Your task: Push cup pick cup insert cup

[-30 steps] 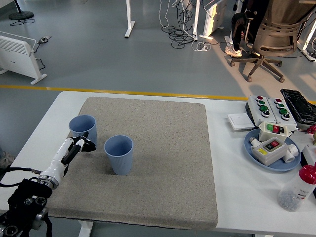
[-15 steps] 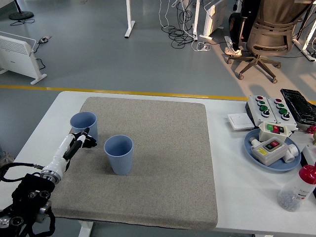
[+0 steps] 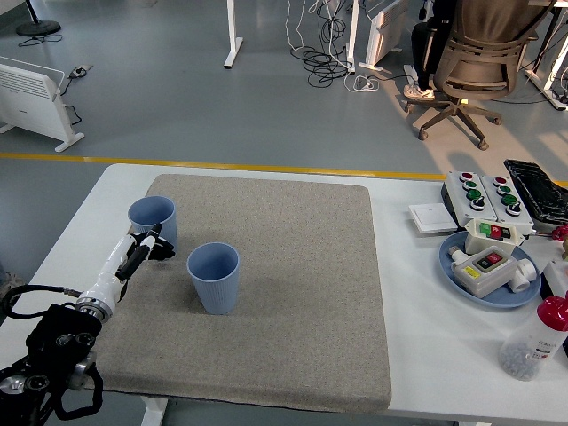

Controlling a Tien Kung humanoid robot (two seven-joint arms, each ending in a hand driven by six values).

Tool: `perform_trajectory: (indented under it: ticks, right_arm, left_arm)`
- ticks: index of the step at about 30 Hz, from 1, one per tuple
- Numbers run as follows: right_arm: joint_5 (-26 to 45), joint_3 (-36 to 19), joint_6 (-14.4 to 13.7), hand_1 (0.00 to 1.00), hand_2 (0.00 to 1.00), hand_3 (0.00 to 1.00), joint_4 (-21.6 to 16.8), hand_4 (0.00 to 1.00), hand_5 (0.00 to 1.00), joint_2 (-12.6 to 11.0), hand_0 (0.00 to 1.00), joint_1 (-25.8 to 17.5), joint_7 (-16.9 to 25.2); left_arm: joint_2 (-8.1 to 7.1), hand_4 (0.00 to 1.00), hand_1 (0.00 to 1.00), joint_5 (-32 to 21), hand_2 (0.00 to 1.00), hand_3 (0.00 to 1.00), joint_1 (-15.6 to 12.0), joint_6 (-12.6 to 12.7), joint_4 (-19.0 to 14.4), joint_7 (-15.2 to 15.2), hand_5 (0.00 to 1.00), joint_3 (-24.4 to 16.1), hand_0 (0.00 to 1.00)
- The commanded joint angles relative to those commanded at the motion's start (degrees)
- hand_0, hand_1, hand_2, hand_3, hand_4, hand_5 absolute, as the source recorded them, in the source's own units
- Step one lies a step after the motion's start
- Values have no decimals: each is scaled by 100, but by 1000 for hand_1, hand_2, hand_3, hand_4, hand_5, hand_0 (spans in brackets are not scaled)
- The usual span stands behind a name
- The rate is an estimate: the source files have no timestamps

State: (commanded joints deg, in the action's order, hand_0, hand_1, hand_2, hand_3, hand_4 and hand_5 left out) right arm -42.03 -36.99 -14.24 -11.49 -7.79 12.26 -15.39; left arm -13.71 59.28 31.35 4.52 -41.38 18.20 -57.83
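Left robot hand (image 3: pixel 149 249): my fingers look curled, holding nothing, touching the far cup's near side.
Far cup (image 3: pixel 152 221): upright on the grey mat (image 3: pixel 293 293), at 10 o'clock from the near cup (image 3: pixel 213 277).
Step, I judge: pushing.
Advice: push low, steadily, toward 1 o'clock, avoiding tipping.

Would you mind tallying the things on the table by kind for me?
Blue cups: 2
Button boxes: 4
Blue plate: 1
Red-capped bottle: 1
Grey mat: 1
Total: 9
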Motion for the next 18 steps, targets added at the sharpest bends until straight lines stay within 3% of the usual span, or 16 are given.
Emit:
perform_trajectory:
  ticks: [18]
  right_arm:
    - [-20,2,1,615,629,584,-5,139,490,17,669,34,-12]
  left_arm:
    - [14,598,537,-550,462,423,497,10,560,95,998,631,599]
